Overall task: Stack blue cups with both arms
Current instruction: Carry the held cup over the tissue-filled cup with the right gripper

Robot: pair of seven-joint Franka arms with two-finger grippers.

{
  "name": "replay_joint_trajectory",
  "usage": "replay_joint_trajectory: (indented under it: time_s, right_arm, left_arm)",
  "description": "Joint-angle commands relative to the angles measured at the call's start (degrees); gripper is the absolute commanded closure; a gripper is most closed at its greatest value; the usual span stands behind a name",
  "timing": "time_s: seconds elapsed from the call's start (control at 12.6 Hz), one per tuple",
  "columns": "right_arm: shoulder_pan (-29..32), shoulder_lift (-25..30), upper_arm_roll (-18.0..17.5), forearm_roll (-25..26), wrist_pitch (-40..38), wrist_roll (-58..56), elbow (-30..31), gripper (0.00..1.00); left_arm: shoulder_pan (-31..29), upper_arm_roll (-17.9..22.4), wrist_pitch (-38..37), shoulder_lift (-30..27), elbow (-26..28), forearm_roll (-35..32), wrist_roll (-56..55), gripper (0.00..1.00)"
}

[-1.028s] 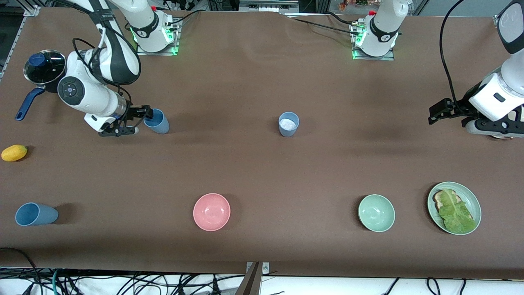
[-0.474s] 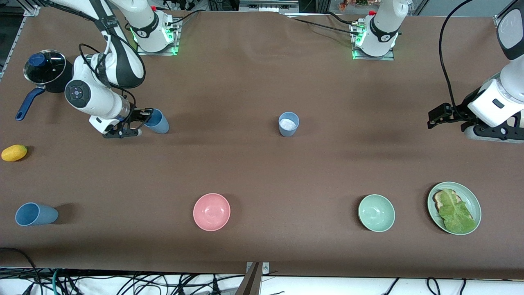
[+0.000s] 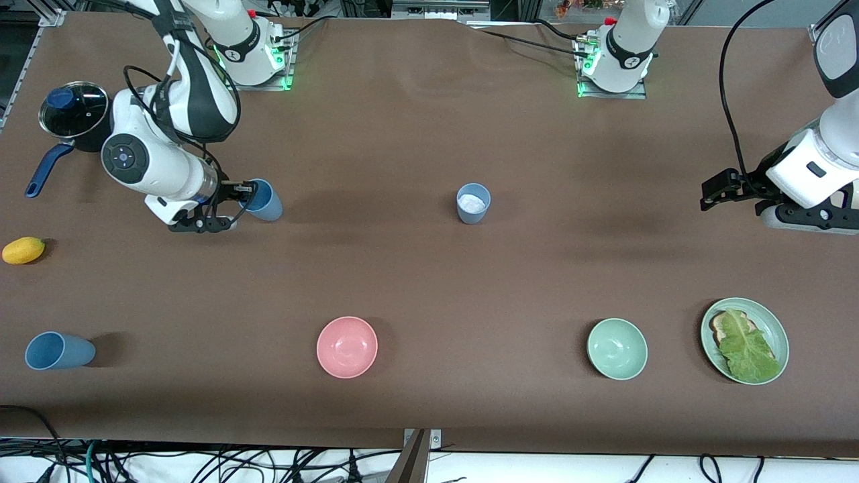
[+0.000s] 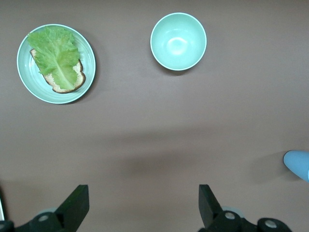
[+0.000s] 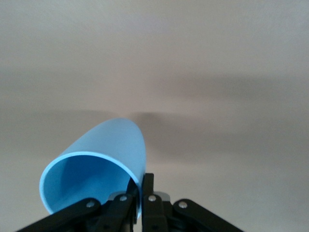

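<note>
A: What is the biggest thing here?
B: The brown tabletop (image 3: 429, 268). It has lots of open room in the middle. Most things sit near its edges.

A: And the arms?
B: The right arm (image 3: 194, 100) bends down low toward its own end of the tabletop. The left arm (image 3: 822, 161) waits at its own end, held up over bare tabletop.

A: What is the right hand (image 3: 231, 201) doing?
B: Its fingers pinch the rim of a sky-blue cup (image 3: 263, 200). One finger is inside the cup and one is outside. In the right wrist view the cup (image 5: 96, 169) leans over, tilted. I cannot tell if its base touches the tabletop.

A: And the left hand (image 3: 715, 191)?
B: Its fingers (image 4: 77, 205) are spread wide and hold nothing.

A: Where are the other blue cups?
B: A greyer cup (image 3: 473, 202) with a whitish inside stands upright in the middle, with open room all around. Another blue cup (image 3: 57, 351) stands upright near the edge closest to the front camera, at the right arm's end.

A: What else is there?
B: A green plate (image 3: 772, 329) with bread and a leaf (image 3: 745, 349), a pink bowl (image 3: 347, 347), a pale green bowl (image 3: 617, 349), a pot with a blue handle (image 3: 70, 117), and a small yellow fruit (image 3: 23, 250).
</note>
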State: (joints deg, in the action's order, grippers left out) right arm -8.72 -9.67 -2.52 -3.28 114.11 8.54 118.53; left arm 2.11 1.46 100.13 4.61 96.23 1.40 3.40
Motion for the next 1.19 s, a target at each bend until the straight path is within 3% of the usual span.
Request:
replay_joint_trajectory:
  time_s: [0.0, 0.32, 0.87, 1.11]
  right_arm:
    - [-4.79, -3.34, -0.12, -0.67, -7.39, 7.94, -10.05, 1.0]
    - [-15.94, -10.26, -0.12, -4.71, -11.44, 26.83, -23.49, 1.0]
    - [-33.35, -24.32, 0.06, -7.53, -10.84, 58.04, -45.9, 1.0]
    - [-37.41, -26.46, 0.06, -7.26, -9.27, 64.39, -49.36, 1.0]
  left_arm:
    - [0.26, 0.03, -1.43, 0.84, -1.92, -1.14, 0.73, 0.0]
    - [0.35, 0.03, -1.43, 0.84, -1.92, -1.14, 0.73, 0.0]
    - [0.35, -0.05, -1.43, 0.84, -1.92, -1.14, 0.73, 0.0]
    - [0.35, 0.03, -1.43, 0.84, -1.92, -1.14, 0.73, 0.0]
